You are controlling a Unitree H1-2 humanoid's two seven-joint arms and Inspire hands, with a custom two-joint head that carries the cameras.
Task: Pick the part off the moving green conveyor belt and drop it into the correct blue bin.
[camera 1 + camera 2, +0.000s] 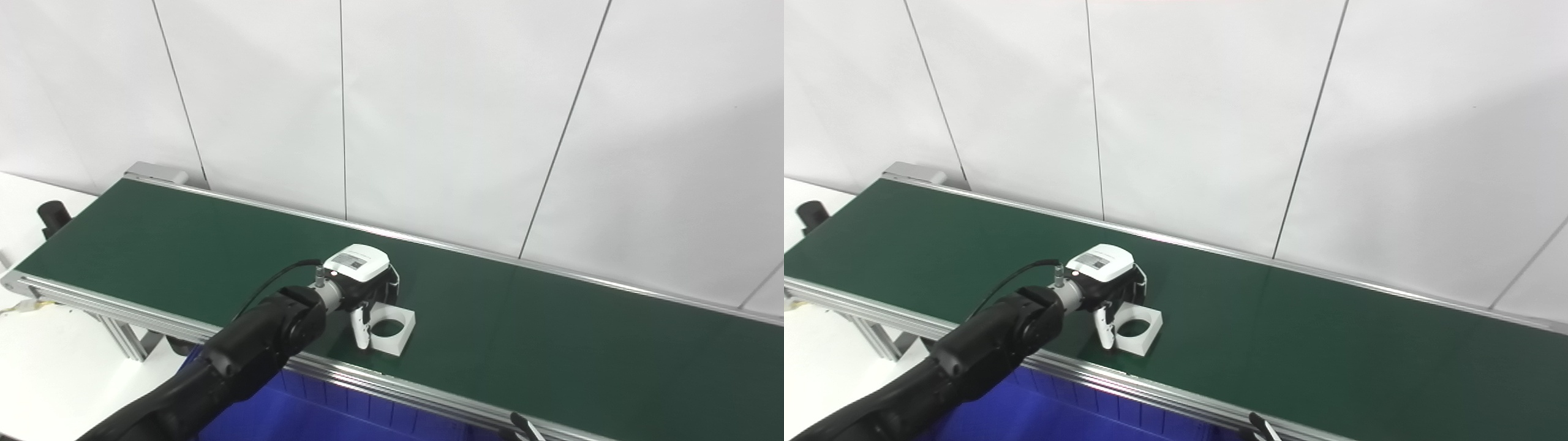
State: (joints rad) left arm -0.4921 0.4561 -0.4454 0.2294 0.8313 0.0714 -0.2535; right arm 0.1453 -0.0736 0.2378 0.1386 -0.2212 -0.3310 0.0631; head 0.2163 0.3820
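Observation:
A white square part [392,331] with a round hole lies on the green conveyor belt [551,343], near its front rail. My left hand [361,288] reaches in from the lower left and sits over the part's left end. Its white-tipped thumb [361,327] presses the part's near-left side, and dark fingers [1138,286] curl down at the far edge. The part rests flat on the belt. Only a thin dark tip of my right hand [523,427] shows at the bottom edge.
A blue bin [318,410] stands below the belt's front rail, under my left arm. The silver rail [429,398] runs between the belt and the bin. A white wall backs the belt. A white table surface [55,367] lies at the left.

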